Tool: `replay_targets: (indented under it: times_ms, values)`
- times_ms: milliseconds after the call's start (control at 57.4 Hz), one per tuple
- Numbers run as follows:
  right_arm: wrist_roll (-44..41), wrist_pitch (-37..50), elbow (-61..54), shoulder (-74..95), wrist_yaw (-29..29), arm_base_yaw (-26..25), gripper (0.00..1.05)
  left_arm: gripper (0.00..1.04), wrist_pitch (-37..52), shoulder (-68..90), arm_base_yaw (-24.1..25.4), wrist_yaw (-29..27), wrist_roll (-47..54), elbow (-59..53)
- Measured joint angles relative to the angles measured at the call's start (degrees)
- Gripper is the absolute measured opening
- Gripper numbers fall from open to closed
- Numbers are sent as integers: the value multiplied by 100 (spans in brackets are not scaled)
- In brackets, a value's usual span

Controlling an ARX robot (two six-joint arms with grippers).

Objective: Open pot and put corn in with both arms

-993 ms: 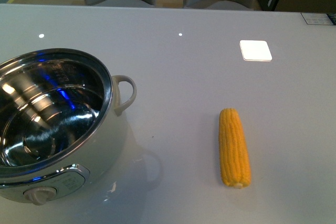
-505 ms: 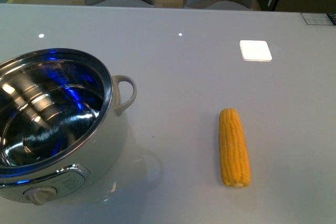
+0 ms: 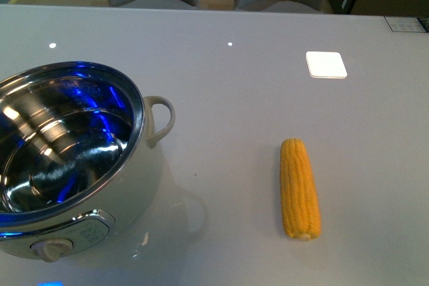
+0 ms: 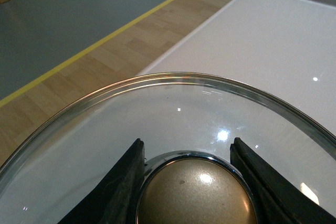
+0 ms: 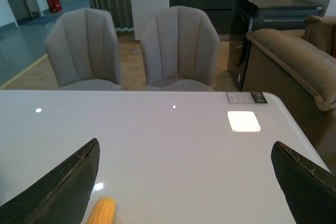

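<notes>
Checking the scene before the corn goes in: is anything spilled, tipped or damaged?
Nothing stands out. The pot stands upright, open and empty; the corn lies whole on the table beside it; the left gripper holds the glass lid by its knob.

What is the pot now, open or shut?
Open. Front view shows the pot with bare steel inside, no cover; the left hand grips the glass lid.
</notes>
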Motion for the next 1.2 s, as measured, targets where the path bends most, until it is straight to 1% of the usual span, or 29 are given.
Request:
replay_targets:
  times_ms: [418, 1202]
  values:
    - [0, 0, 0, 0, 0, 0, 96, 43, 50, 804, -59, 2, 17, 129]
    - [0, 0, 0, 0, 0, 0, 96, 43, 107, 876, -57, 74, 15, 151]
